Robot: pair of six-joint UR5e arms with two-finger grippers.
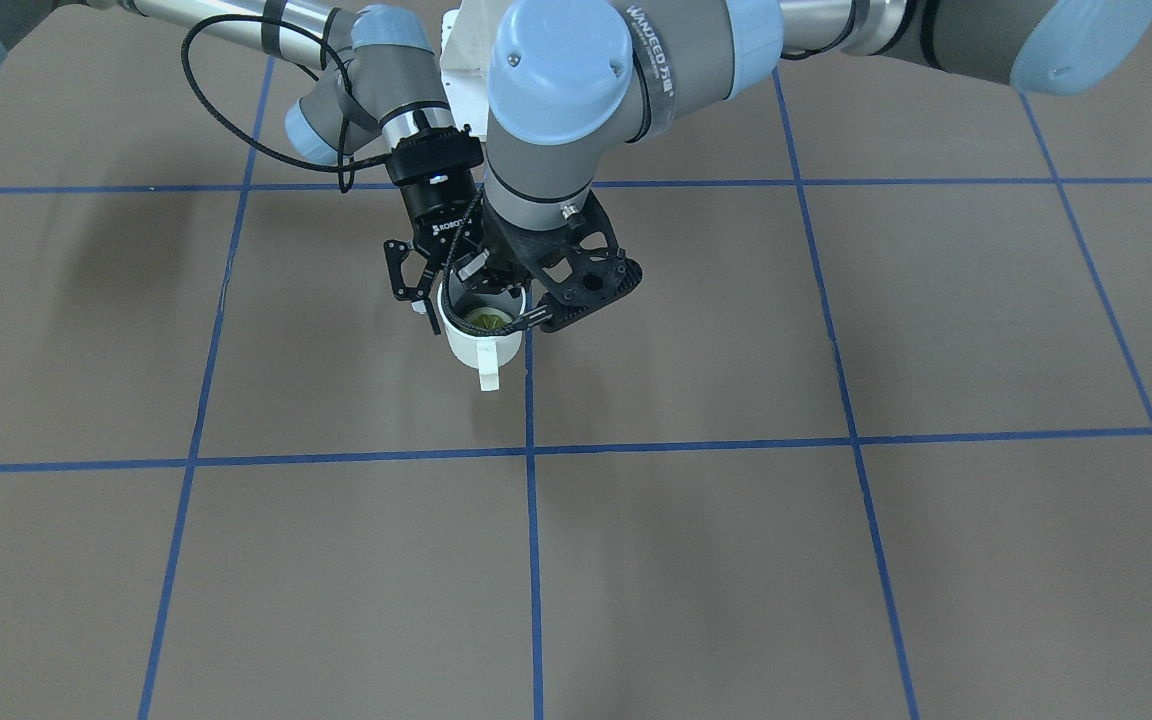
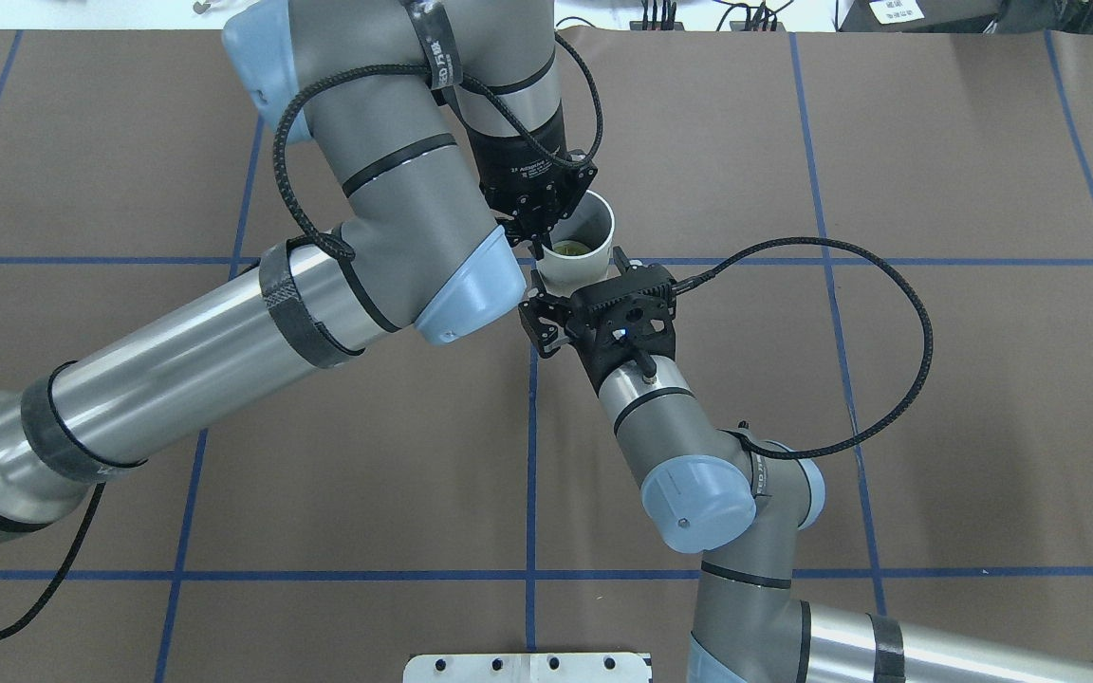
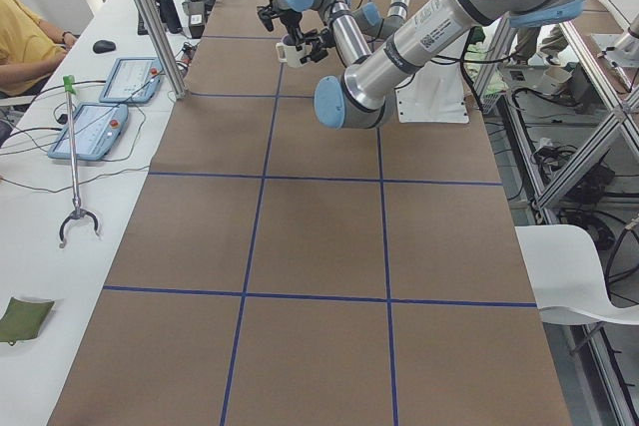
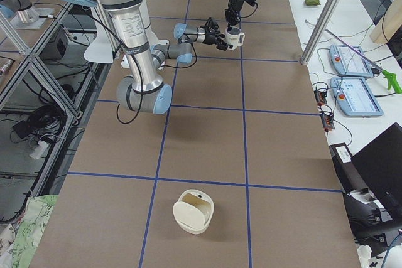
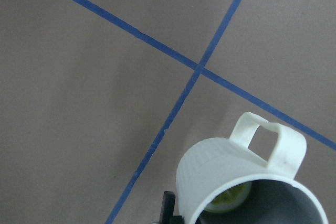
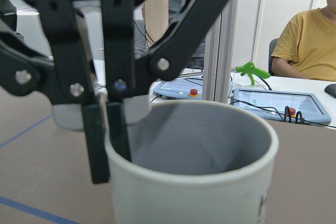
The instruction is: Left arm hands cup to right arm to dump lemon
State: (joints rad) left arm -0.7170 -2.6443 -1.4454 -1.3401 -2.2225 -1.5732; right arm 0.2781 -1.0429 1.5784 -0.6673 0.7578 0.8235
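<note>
The off-white cup (image 1: 477,345) hangs above the brown table near a blue tape crossing, handle pointing away from the robot. The yellow-green lemon (image 1: 487,319) lies inside it and also shows in the overhead view (image 2: 570,249) and the left wrist view (image 5: 227,201). My left gripper (image 2: 539,237), on the arm entering from the overhead view's left, comes down from above and is shut on the cup (image 2: 601,220) rim, one finger inside and one outside (image 6: 113,129). My right gripper (image 2: 581,268) reaches in level, open, its white-tipped fingers (image 1: 433,319) on either side of the cup's body.
A white lidded container (image 4: 193,211) stands on the table far toward my right end. A side bench across the table holds tablets (image 3: 100,127) and a grabber tool (image 3: 75,216); a seated person (image 6: 310,40) is there. Cables loop off both wrists.
</note>
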